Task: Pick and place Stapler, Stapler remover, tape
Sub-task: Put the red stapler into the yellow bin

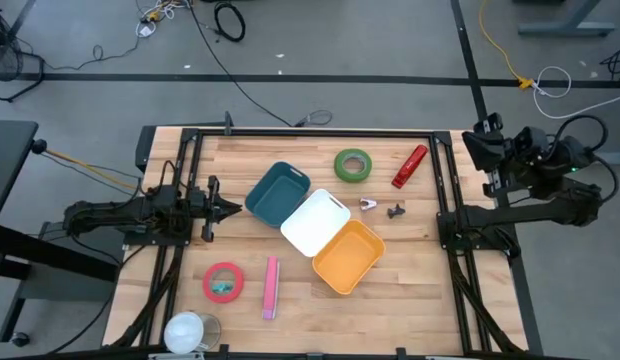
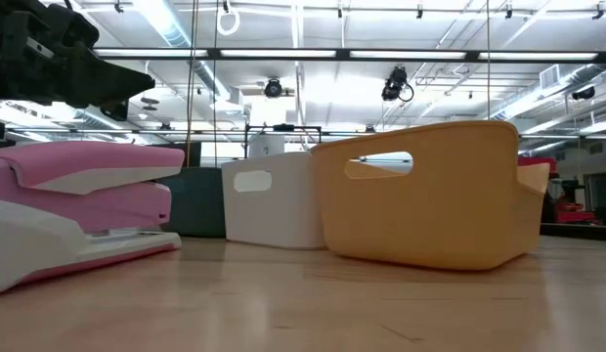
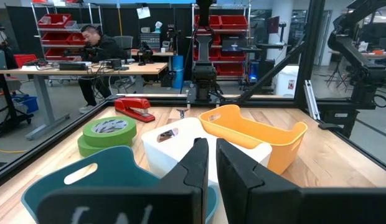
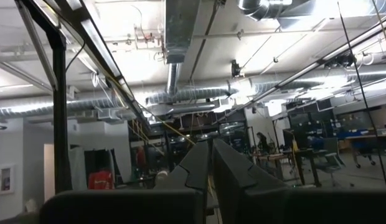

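Wooden bench (image 1: 410, 250), three bins mid-frame for sorting. Red stapler (image 1: 409, 167), staple remover (image 1: 369, 204), green tape (image 1: 353, 165) sit upper right, untouched. Left tool (image 1: 230, 209) and right tool (image 1: 487, 135) both pressed together, parked at the edges, holding nothing.

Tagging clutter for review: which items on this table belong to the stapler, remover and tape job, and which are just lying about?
Job:
red stapler
pink stapler
staple remover
green tape
red tape

Lying about:
three bins (possibly targets)
small dark piece
white round object
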### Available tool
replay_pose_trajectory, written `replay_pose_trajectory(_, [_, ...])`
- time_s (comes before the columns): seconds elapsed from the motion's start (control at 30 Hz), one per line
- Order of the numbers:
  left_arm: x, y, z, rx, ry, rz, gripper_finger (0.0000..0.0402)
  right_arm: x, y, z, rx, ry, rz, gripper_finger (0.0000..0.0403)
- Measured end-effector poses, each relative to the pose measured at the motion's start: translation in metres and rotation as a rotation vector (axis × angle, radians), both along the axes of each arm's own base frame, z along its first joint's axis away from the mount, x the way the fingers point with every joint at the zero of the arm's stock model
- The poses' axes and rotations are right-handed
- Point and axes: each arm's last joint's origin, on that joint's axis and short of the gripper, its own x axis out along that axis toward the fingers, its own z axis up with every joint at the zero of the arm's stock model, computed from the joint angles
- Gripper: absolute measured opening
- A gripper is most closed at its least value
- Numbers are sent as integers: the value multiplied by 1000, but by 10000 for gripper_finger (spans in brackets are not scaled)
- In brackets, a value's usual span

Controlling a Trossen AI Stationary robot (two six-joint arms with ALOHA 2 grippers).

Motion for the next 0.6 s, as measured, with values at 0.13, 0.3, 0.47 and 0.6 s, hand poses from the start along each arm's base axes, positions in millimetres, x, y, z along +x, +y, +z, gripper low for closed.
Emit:
replay_pose_trajectory(0.13, [0, 0, 0, 0, 0, 0, 37, 2, 0, -3, 0, 37, 0, 25])
replay_pose_trajectory(0.3, [0, 0, 0, 0, 0, 0, 37, 3, 0, -5, 0, 63, 0, 25])
replay_pose_trajectory(0.47, [0, 0, 0, 0, 0, 0, 37, 4, 0, -8, 1, 98, 1, 25])
replay_pose_trajectory(0.6, [0, 0, 0, 0, 0, 0, 37, 5, 0, -11, 1, 122, 1, 25])
